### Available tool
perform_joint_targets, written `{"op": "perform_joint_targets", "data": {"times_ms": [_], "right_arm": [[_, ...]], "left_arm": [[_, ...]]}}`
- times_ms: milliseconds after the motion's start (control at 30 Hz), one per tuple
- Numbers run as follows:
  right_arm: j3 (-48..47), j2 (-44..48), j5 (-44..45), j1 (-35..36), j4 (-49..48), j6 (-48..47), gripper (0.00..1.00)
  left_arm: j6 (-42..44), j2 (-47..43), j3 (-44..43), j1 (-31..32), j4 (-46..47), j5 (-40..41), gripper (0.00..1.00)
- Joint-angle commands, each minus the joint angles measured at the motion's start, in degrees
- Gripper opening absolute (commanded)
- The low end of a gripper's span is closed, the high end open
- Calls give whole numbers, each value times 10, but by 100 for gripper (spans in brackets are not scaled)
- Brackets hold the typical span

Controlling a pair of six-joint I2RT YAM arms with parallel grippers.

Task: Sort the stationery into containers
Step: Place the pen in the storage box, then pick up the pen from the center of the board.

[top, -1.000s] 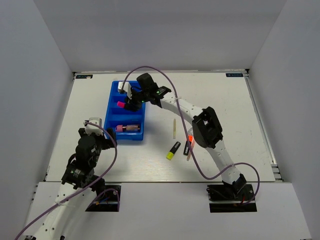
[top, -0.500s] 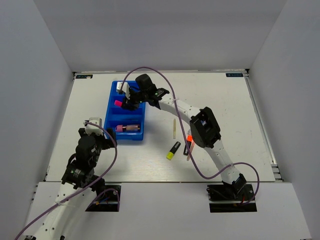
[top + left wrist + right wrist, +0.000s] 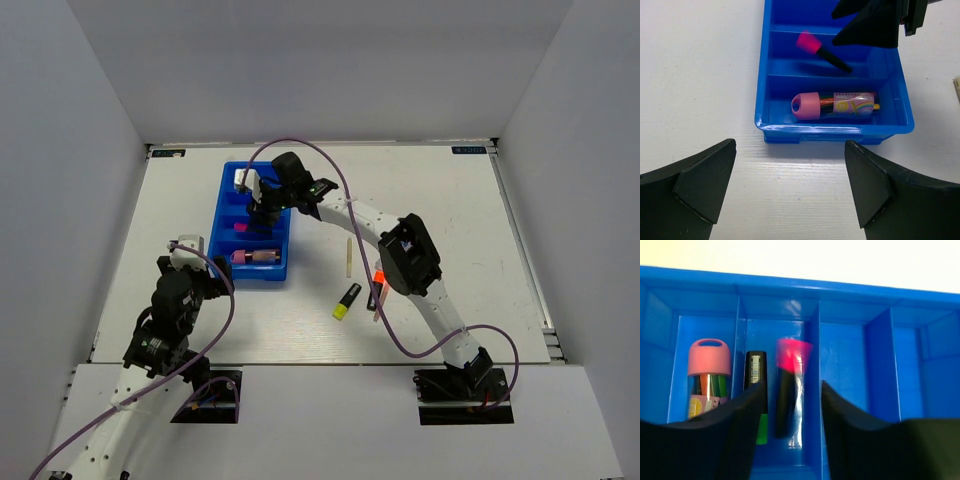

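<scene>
The blue tray point(image 3: 270, 240) lies at the table's left. My right gripper point(image 3: 262, 208) hovers over its middle, open, and also shows in the left wrist view point(image 3: 875, 25). The pink-tipped highlighter point(image 3: 790, 385) is blurred between the spread fingers, touching neither, tilted between two cross-walls point(image 3: 822, 49). It shares a compartment with the green-tipped highlighter point(image 3: 756, 395). The pink-capped tube lies in the nearest compartment. My left gripper point(image 3: 790, 150) is open and empty, just short of the tray's near wall point(image 3: 835, 134). The blue-capped tube is out of view.
On the table right of the tray lie a yellow-tipped highlighter point(image 3: 346, 301), an orange-tipped one point(image 3: 377, 290), a pale thin stick point(image 3: 348, 256) and a second thin stick point(image 3: 379, 308). The tray's far compartments point(image 3: 845, 365) hold nothing. White walls enclose the table.
My right gripper has opened and let go of the pink-tipped highlighter, which has dropped from the jaws down into the tray. The left arm has not moved.
</scene>
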State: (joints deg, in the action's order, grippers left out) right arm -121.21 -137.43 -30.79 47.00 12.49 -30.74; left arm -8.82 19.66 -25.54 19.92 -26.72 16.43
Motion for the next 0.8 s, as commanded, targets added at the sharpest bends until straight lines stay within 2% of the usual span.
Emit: {"op": "perform_joint_targets", "data": {"times_ms": [0, 33, 133, 200, 233, 300, 333, 367, 400, 433, 500, 533, 567, 600, 633, 667, 700, 733, 767], "right_arm": [[8, 11, 4, 1, -1, -6, 54], [11, 15, 4, 0, 0, -5, 57], [11, 23, 6, 1, 3, -5, 57], [12, 36, 4, 0, 4, 2, 51], [11, 42, 2, -1, 5, 7, 30], [10, 69, -4, -3, 9, 31, 3], [7, 76, -9, -3, 21, 41, 0], [5, 106, -15, -4, 30, 42, 0], [2, 116, -20, -7, 63, 38, 0], [3, 128, -28, -7, 76, 36, 0], [8, 177, -12, -10, 137, 16, 0], [25, 189, 74, -9, 147, 14, 7], [40, 216, 105, -8, 154, 12, 45], [58, 246, 141, -10, 157, 25, 58], [106, 272, 259, -12, 163, 41, 70], [109, 282, 294, -28, 237, 97, 66], [107, 281, 305, -37, 282, 110, 50], [89, 283, 362, -58, 319, 127, 6], [90, 284, 373, -66, 389, 169, 3]], "left_arm": [[1, 5, 5, -3, 8, -3, 100], [0, 3, 6, -3, 6, -3, 100], [0, 2, 6, -3, 8, -3, 100], [-1, 1, 6, -2, 9, -5, 100], [3, 0, 8, -2, 10, -14, 100], [12, 1, 13, -3, 28, -44, 86], [17, 2, 17, -2, 32, -95, 74], [20, 6, 19, -2, 40, -110, 33], [15, 19, 18, -3, 59, -128, 16], [14, 39, 1, -3, 62, -184, 0], [4, 83, -14, -3, 69, -226, 0], [-3, 120, -44, -2, 71, -276, 0], [-10, 161, -55, -2, 81, -333, 2], [-16, 183, -66, -2, 81, -388, 7], [-35, 250, -102, -1, 86, -435, 12], [-35, 272, -114, 22, 89, -470, 27], [-32, 294, -128, 35, 85, -478, 39], [-12, 345, -161, 50, 80, -477, 50], [-2, 361, -169, 92, 78, -437, 58]]}}
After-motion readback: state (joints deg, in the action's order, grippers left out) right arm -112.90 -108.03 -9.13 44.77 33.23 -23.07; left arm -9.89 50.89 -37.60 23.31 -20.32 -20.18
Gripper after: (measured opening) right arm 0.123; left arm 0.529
